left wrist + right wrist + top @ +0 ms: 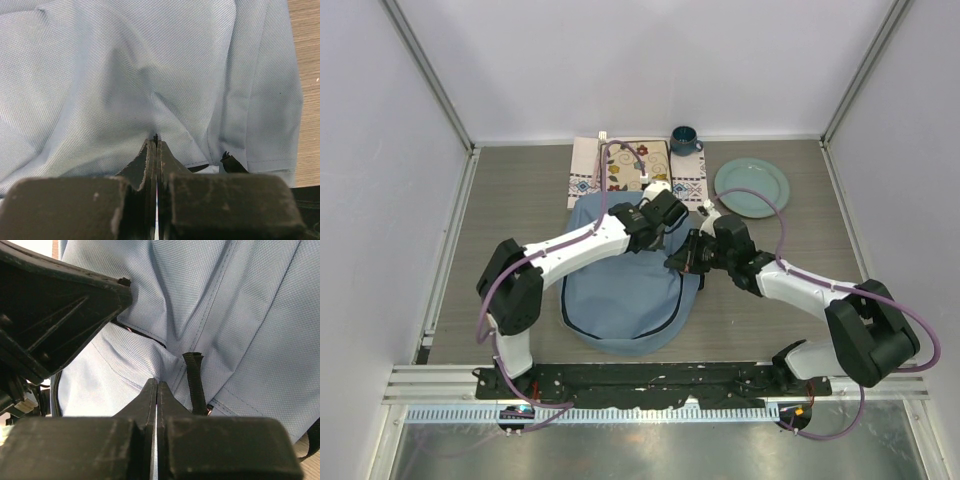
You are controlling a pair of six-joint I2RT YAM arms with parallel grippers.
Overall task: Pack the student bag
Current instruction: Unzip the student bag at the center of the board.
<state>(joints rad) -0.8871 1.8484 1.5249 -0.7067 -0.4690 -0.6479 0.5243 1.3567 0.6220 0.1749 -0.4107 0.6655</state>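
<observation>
closed black fingertips fill the bottom of both wrist views. the left gripper (pixel 156 142) is seen with its fingers pressed together above the light-blue fabric, and folds of the student bag (pixel 125 65) lie beyond the tips. the right gripper (pixel 157 385) is likewise shut, with a pucker of the bag's cloth caught at its tips, just beside a black strap loop (pixel 195 380) and below a dark zipper line (pixel 140 335). part of the left arm's black wrist is seen in the upper left of that view.

from above, the student bag (pixel 625 300) is found in the middle of the table (pixel 520 200), between the two arms. its near edge lies close to the black rail at the front, and its far edge overlaps the patterned mat (pixel 585 180). both grippers meet over the bag's far right part, the left gripper (pixel 665 215) just beside the right gripper (pixel 682 258). bare wood is shown left of the bag up to the side wall, and another strip right of it, crossed by the right forearm. the plate (pixel 752 187) and the mug (pixel 685 139) are set near the back wall, apart from the bag.

counted: two arms, two grippers, one bag, one mat, one plate, one mug.
</observation>
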